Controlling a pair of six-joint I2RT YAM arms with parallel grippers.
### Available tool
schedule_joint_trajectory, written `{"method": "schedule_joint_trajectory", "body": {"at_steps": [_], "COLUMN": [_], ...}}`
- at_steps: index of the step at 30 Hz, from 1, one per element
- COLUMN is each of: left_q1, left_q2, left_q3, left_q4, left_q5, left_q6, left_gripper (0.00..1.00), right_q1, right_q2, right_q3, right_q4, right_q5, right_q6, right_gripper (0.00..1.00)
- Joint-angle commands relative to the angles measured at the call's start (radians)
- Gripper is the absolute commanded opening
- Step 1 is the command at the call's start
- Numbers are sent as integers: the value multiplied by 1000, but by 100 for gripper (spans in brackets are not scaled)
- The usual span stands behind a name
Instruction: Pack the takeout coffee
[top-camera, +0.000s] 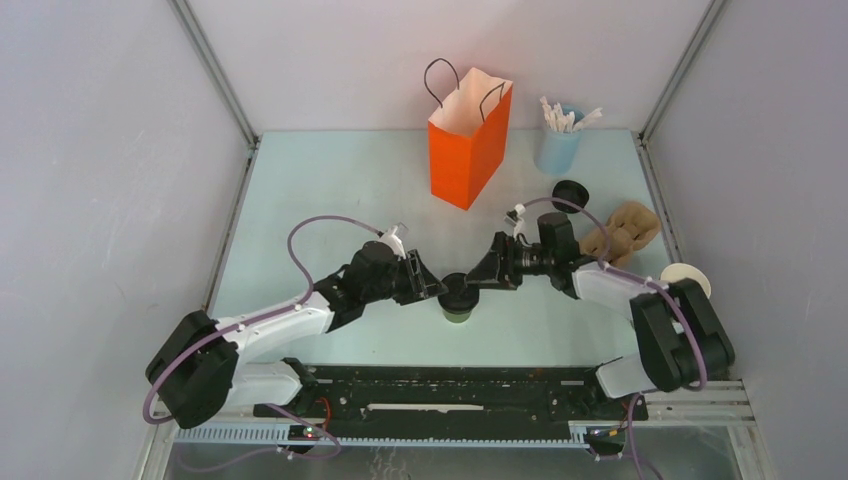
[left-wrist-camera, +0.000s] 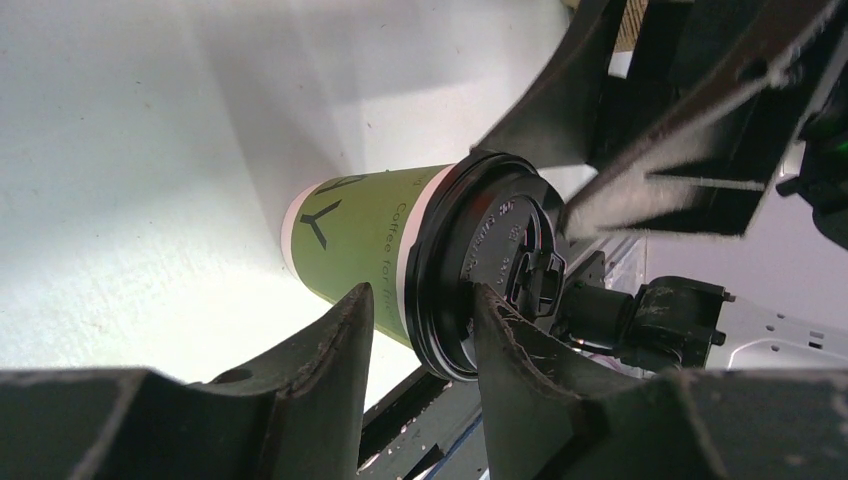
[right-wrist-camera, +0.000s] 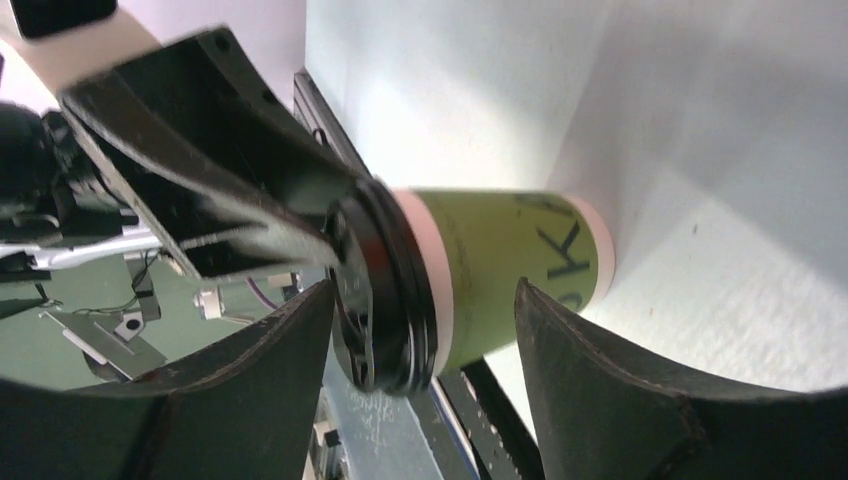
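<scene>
counter (top-camera: 330, 180): orange bag (top-camera: 468, 150) upright at the back, well apart from the arms. left pincer (top-camera: 437, 288) is part open around the lid end of the takeout coffee (top-camera: 458, 298); right pincer (top-camera: 478, 278) straddles it, spread wide, not gripping. takeout coffee upright on counter, front centre, between both pincers

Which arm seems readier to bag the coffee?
Probably left: the left fingers sit close around the round black plastic lid of the olive-green paper cup; the right fingers stand wide apart.
</scene>
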Motion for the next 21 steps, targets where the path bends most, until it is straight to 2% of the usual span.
{"method": "schedule_joint_trajectory", "body": {"at_steps": [1, 5, 9, 12, 15, 19, 21], "left_q1": [-3, -3, -3, -3, -4, -4, -4], "left_q2": [23, 33, 24, 22, 13, -1, -8], "left_q3": [17, 7, -23, -26, -20, -18, -21], "left_q4": [-100, -99, -83, -83, -84, -92, -93], "left_q5": [-26, -35, -42, -39, -38, -44, -48], "left_q6": [57, 61, 57, 57, 57, 58, 57], "left_gripper": [46, 46, 46, 46, 46, 46, 46], "right_q1": [6, -8, -42, -38, -17, 11, 31], "right_q2": [108, 205, 285, 256, 128, -46, -87], "right_q3": [79, 52, -38, -44, -9, -2, -29], "right_q4": [66, 90, 260, 280, 196, -9, -46], "right_q5": [-30, -21, -75, -80, -78, -9, -12], "right_q6": [33, 5, 86, 117, 115, 42, 29], "right_gripper": [73, 65, 63, 64, 74, 98, 100]}}
